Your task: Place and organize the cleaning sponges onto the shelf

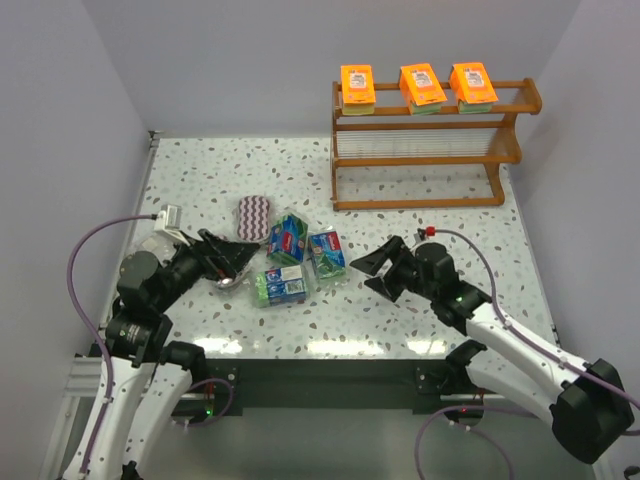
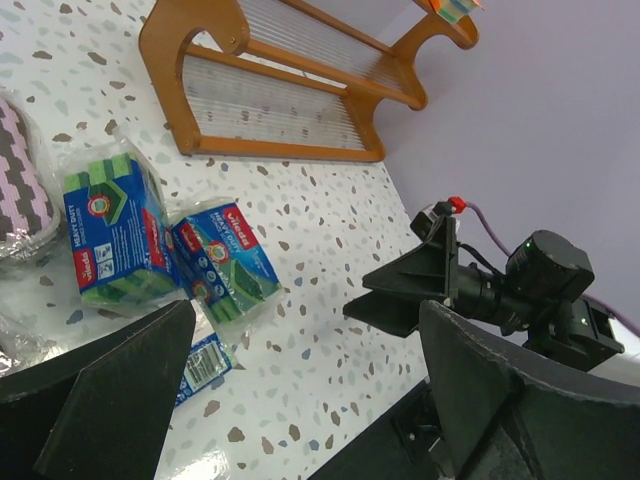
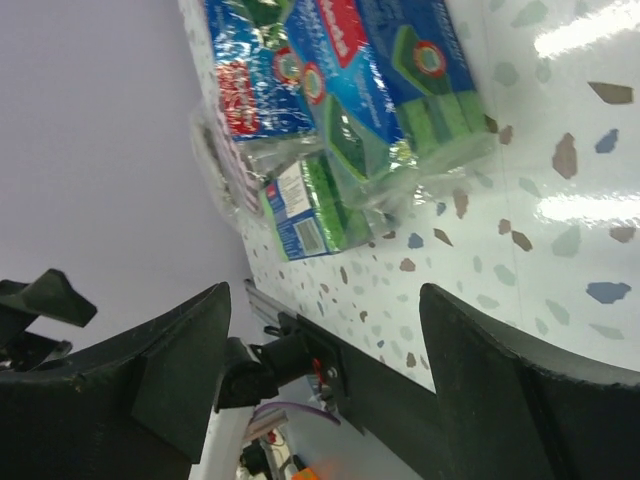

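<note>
Three orange packs (image 1: 357, 88) (image 1: 423, 87) (image 1: 473, 85) stand on the top rail of the brown wooden shelf (image 1: 420, 160) at the back right. Three blue-green packs (image 1: 288, 237) (image 1: 326, 253) (image 1: 281, 284) lie bunched mid-table. A purple-white zigzag pack (image 1: 254, 214) lies just behind them. A crumpled clear bag (image 1: 228, 282) shows partly under my left gripper (image 1: 245, 258), which is open and empty just left of the pile. My right gripper (image 1: 362, 278) is open and empty just right of it. The left wrist view shows the packs (image 2: 110, 235) (image 2: 225, 262) and the shelf (image 2: 270, 150).
Lilac walls close in the table (image 1: 450, 235) on three sides. The shelf's two lower tiers hold nothing. In the right wrist view the blue-green packs (image 3: 400, 110) lie ahead of my open fingers (image 3: 520, 390), with a lilac wall beyond.
</note>
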